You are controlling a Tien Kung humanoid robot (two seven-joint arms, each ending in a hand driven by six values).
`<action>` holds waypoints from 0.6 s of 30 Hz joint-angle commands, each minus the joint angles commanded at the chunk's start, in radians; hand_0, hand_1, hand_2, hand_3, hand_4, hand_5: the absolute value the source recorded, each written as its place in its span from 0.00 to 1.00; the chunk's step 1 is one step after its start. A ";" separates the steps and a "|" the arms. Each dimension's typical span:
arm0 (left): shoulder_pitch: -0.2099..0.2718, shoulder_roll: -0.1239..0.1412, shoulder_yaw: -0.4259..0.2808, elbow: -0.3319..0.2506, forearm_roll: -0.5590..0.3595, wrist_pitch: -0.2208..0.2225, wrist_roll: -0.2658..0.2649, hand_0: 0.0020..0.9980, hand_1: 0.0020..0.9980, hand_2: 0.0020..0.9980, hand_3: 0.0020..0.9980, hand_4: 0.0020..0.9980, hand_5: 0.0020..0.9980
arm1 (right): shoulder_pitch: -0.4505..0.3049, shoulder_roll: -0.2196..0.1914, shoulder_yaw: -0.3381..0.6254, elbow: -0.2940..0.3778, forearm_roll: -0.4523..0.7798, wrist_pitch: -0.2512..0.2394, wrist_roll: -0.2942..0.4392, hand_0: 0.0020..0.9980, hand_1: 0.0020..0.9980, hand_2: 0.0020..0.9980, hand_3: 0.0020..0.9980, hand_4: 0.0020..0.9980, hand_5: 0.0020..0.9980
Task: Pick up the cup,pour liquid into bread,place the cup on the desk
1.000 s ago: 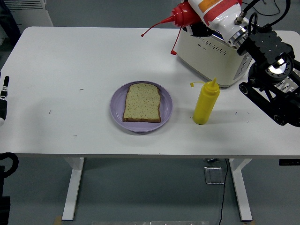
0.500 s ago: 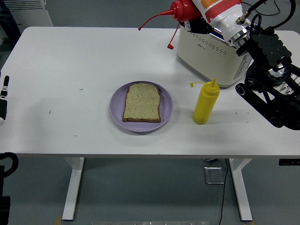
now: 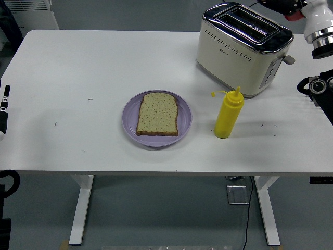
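Observation:
A slice of bread [image 3: 157,114] lies flat on a purple plate [image 3: 130,122] in the middle of the table. No cup shows. At the top right corner my right hand [image 3: 285,7] is mostly cut off by the picture's edge; its dark fingers hold a red squeeze bottle [image 3: 294,15], of which only a sliver is visible. That hand is high above the toaster's far right end, far from the bread. My left arm [image 3: 3,112] rests at the left edge.
A cream toaster [image 3: 242,49] stands at the back right. A yellow squeeze bottle [image 3: 228,114] stands upright to the right of the plate, in front of the toaster. Part of my right arm [image 3: 318,88] sits at the right edge.
My right hand has swung the red bottle up and to the right, from above the toaster's left end to the top right corner. The bread, plate and yellow bottle have not moved.

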 joint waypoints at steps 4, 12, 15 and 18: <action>0.003 0.000 0.003 -0.001 -0.002 -0.001 0.000 0.79 0.76 0.76 0.69 0.57 1.00 | -0.073 0.003 0.039 0.009 0.163 -0.029 0.106 0.05 0.00 0.12 0.20 0.76 0.29; 0.004 0.000 0.011 0.001 -0.001 0.000 0.001 0.79 0.76 0.76 0.69 0.57 1.00 | -0.200 -0.019 0.040 -0.011 0.492 -0.067 0.199 0.05 0.01 0.12 0.20 0.76 0.28; 0.004 0.000 0.013 0.000 0.000 0.000 0.001 0.79 0.76 0.76 0.69 0.57 1.00 | -0.238 -0.028 0.035 -0.022 0.509 -0.071 0.210 0.06 0.01 0.12 0.21 0.75 0.28; 0.004 0.000 0.013 0.001 0.000 0.000 0.000 0.79 0.76 0.76 0.69 0.57 1.00 | -0.275 -0.038 0.021 -0.036 0.525 -0.072 0.222 0.06 0.01 0.12 0.21 0.75 0.28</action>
